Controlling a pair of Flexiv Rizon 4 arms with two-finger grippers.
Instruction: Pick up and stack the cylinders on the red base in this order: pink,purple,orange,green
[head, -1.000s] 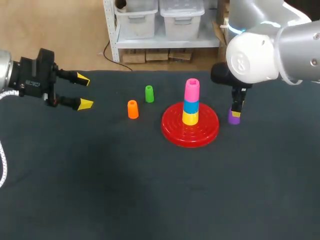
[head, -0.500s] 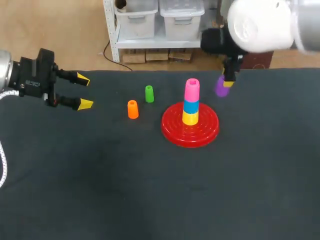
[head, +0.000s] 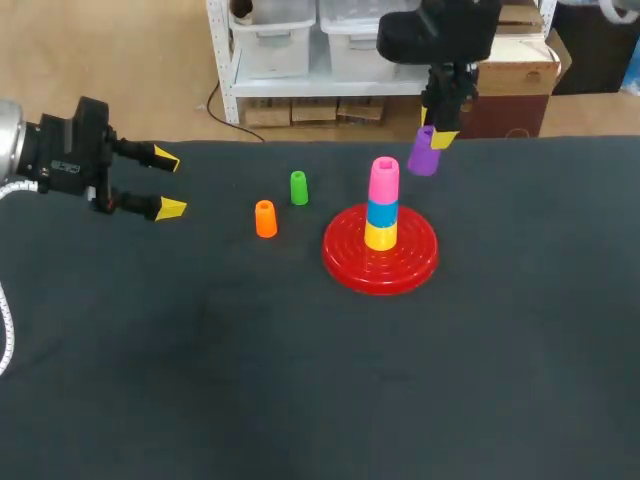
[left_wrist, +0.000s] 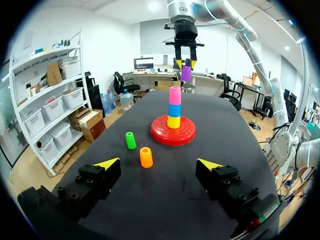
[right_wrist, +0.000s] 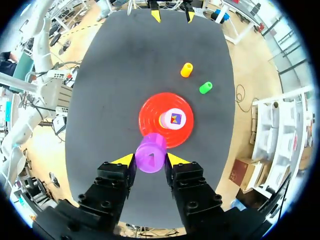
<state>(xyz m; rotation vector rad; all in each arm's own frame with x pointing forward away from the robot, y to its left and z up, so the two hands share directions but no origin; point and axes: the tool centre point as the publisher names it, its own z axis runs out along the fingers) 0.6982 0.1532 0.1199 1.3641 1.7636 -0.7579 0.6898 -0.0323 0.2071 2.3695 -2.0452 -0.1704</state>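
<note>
Gripping the purple cylinder (head: 423, 158) from two sides in the right end effector (head: 438, 136), high off the surface (head: 300, 380) and near but not yet over the pink cylinder (head: 384, 180) topping the stack on the red base (head: 345, 262), seemingly to clear that top before lowering. Standing upright beside the base, next in order: orange cylinder (head: 265, 218) and green cylinder (head: 298, 187). Hanging well apart with fingers spread wide and empty: left end effector (head: 168, 183), likely parked out of the way.
</note>
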